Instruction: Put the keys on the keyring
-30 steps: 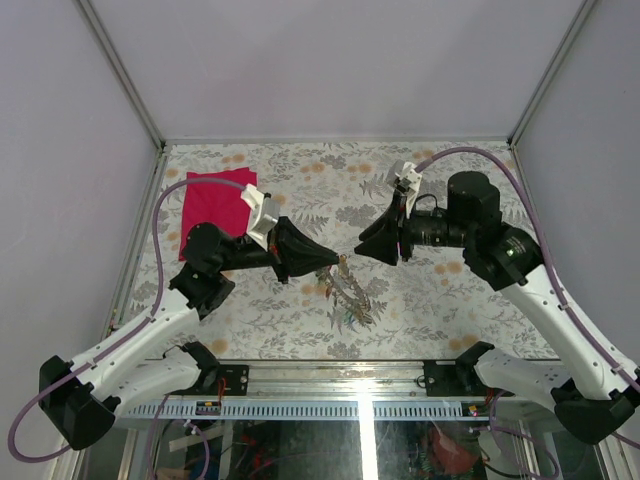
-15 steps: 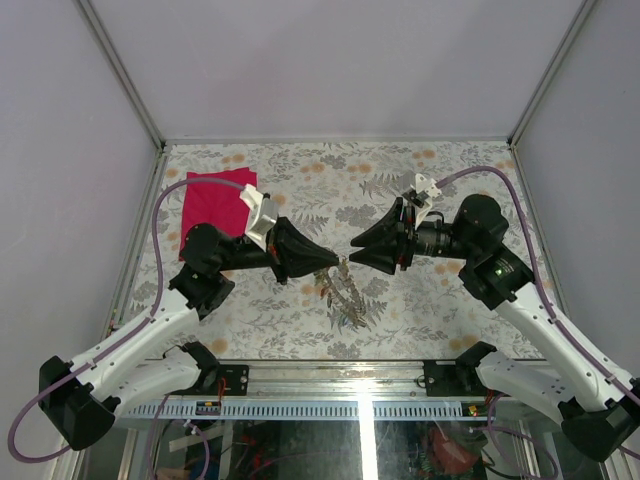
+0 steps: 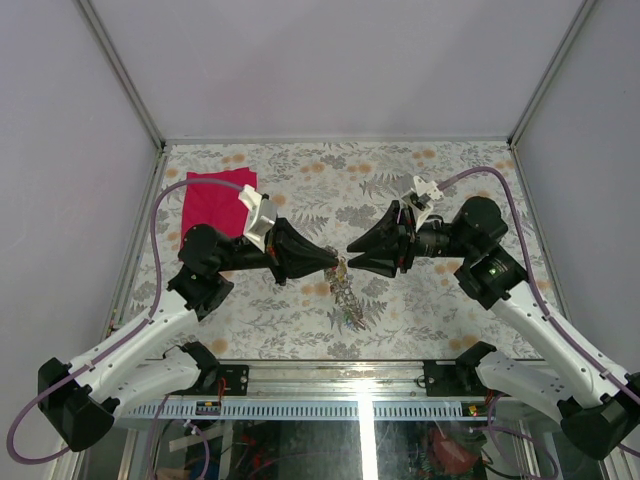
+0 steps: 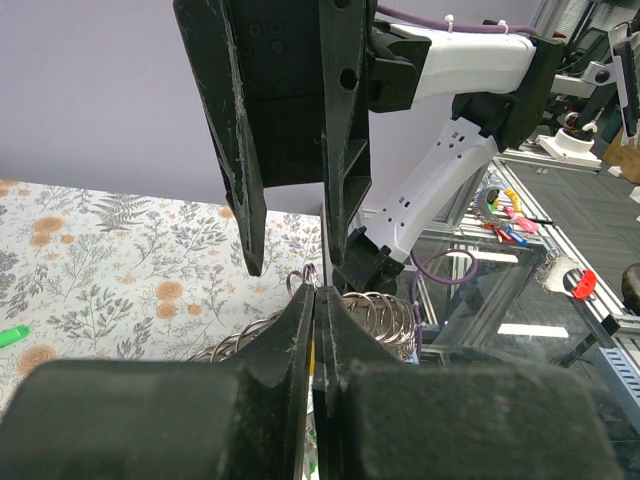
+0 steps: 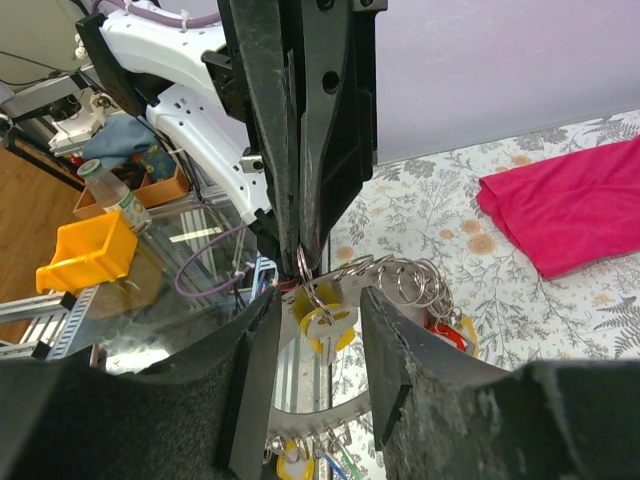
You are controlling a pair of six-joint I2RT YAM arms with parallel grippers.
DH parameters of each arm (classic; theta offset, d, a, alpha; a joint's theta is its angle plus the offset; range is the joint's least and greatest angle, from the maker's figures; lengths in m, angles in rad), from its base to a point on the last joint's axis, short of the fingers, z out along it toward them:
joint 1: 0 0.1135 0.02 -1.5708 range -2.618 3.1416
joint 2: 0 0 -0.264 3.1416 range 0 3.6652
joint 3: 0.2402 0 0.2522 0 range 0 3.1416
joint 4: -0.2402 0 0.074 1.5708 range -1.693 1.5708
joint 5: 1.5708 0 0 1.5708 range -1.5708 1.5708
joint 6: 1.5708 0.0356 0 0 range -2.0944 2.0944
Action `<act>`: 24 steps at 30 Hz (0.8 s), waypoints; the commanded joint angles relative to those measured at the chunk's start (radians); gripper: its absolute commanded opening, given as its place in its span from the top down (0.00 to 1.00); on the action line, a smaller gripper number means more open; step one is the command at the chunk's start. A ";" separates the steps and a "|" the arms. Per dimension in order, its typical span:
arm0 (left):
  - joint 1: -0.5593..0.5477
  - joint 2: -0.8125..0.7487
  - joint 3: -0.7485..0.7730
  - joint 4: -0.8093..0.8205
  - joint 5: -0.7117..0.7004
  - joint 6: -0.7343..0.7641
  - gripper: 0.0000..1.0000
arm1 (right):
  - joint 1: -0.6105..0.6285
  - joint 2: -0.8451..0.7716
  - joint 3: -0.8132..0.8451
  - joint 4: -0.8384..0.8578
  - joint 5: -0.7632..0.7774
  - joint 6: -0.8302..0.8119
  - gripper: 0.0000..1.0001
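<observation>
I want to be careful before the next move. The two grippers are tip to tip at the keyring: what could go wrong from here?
1. The left gripper pinches the keyring only with its tips; a push from the right gripper may swing it or pull it free.
2. The yellow key sits between the right gripper's open jaws beside small wire rings; closing might catch a ring.
3. The gripper tips nearly touch and could collide.

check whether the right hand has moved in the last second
Yes. Against the table pattern, the right hand has turned and edged left, closer to the left hand holding the keyring.
</observation>
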 commanded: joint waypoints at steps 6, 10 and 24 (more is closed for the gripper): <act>0.004 -0.018 0.053 0.061 -0.015 0.004 1.00 | 0.020 0.024 -0.007 0.079 -0.029 0.012 0.57; 0.004 -0.018 0.053 0.061 -0.013 0.004 1.00 | 0.032 0.030 -0.008 0.089 -0.015 0.012 0.60; 0.003 -0.016 0.053 0.055 -0.008 0.008 1.00 | 0.059 0.058 0.000 0.113 -0.008 0.016 0.70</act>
